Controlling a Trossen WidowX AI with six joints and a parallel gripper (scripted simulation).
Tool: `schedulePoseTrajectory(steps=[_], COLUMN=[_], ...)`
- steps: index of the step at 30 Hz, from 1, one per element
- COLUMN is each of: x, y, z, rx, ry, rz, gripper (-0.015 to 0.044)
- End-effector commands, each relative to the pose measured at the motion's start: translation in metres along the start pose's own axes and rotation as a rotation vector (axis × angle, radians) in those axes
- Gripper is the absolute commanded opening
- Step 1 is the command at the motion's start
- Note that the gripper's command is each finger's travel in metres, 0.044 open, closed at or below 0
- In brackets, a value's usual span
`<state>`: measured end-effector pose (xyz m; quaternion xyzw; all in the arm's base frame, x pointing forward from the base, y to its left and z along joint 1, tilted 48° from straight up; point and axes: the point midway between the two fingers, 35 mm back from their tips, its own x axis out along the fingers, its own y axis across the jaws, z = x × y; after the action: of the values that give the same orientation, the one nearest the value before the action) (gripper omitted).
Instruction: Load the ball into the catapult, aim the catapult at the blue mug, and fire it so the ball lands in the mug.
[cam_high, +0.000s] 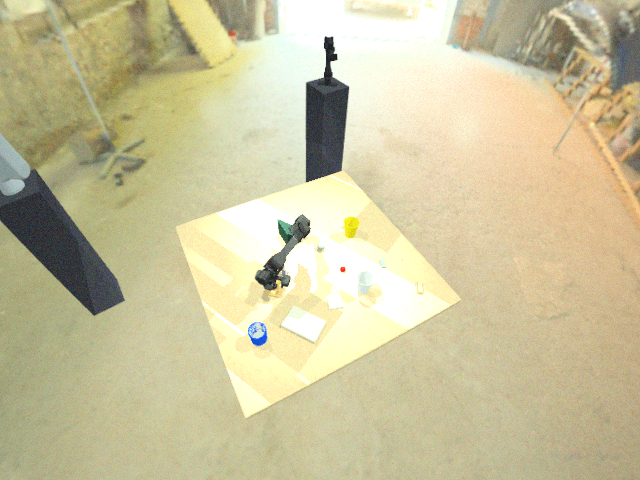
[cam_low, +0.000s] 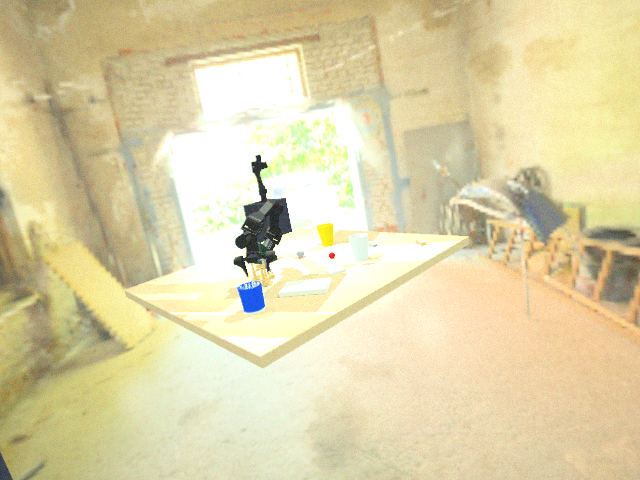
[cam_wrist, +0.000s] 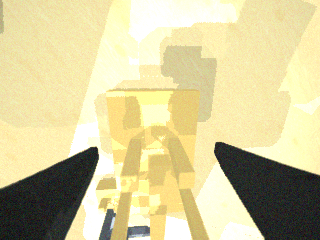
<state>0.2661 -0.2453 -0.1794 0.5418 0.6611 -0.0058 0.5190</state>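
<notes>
The wooden catapult (cam_high: 275, 292) (cam_wrist: 152, 97) stands on the table below my gripper, partly hidden by it in the top and exterior views. My gripper (cam_low: 256, 273) (cam_wrist: 158, 149) is open and empty, its fingers wide apart on either side of the catapult in the wrist view. I cannot tell whether they touch it. The catapult's cup does not show clearly. A small red ball (cam_high: 342, 269) (cam_low: 331, 255) lies on the table, well to the right of the gripper. The blue mug (cam_high: 257, 334) (cam_low: 251, 298) stands upright, nearer the front than the catapult.
A flat white block (cam_high: 303, 324) (cam_low: 305, 287) lies right of the mug. A pale cup (cam_high: 364, 283) (cam_low: 358, 248) stands near the ball, with a yellow cup (cam_high: 351, 227) (cam_low: 325, 235) farther back. A dark green object (cam_high: 283, 229) is beside the arm.
</notes>
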Motion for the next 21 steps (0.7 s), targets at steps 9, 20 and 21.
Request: schedulePoseTrajectory(steps=[9, 20, 21], x=[0.0103, 0.0103, 0.0103], y=[0.0004, 0.0004, 0.0004], z=[-0.001, -0.001, -0.001], rx=[0.0, 0.0, 0.0], ry=[0.002, 0.002, 0.002], rz=[0.0, 0.0, 0.0], gripper=[0.0387, 0.0138, 0.0131])
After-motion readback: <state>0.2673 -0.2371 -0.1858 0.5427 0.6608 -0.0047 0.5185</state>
